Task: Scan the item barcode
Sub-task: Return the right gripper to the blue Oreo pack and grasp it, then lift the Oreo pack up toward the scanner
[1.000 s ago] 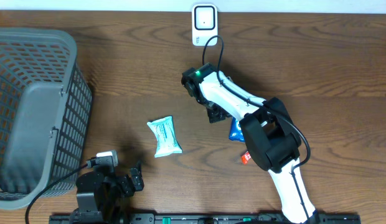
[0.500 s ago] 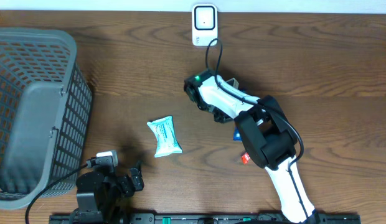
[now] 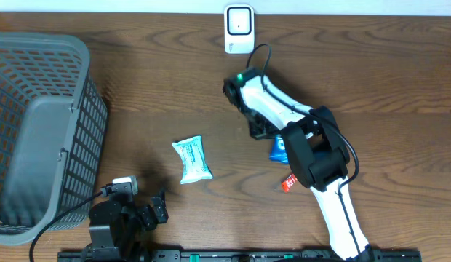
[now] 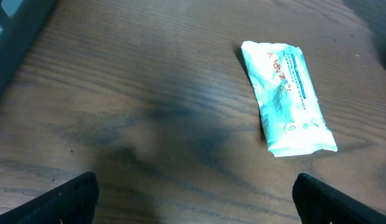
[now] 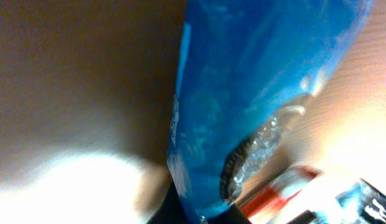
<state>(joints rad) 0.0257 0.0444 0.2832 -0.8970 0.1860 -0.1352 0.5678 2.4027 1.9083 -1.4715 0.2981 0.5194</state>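
Left gripper (image 4: 194, 199) sits at the near edge, jaws wide, holding nothing. White-teal packet (image 3: 191, 159) lies flat just ahead of it. To the right is a red packet (image 3: 289, 183), with the blue packet (image 3: 278, 151) just beyond it. Right gripper (image 3: 258, 132) is clamped closed with the blue packet right at its fingertips; can't confirm a pinch. Scanner (image 3: 239, 29) is at the far edge, well apart.

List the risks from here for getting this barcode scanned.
1. The right gripper is shut on what looks like only a thin edge of the blue packet, so the packet may slip out when lifted.
2. No barcode shows on the glossy, creased film, so it could reach the scanner facing the wrong way.
3. The red packet lies close beside the blue one and might get dragged along.
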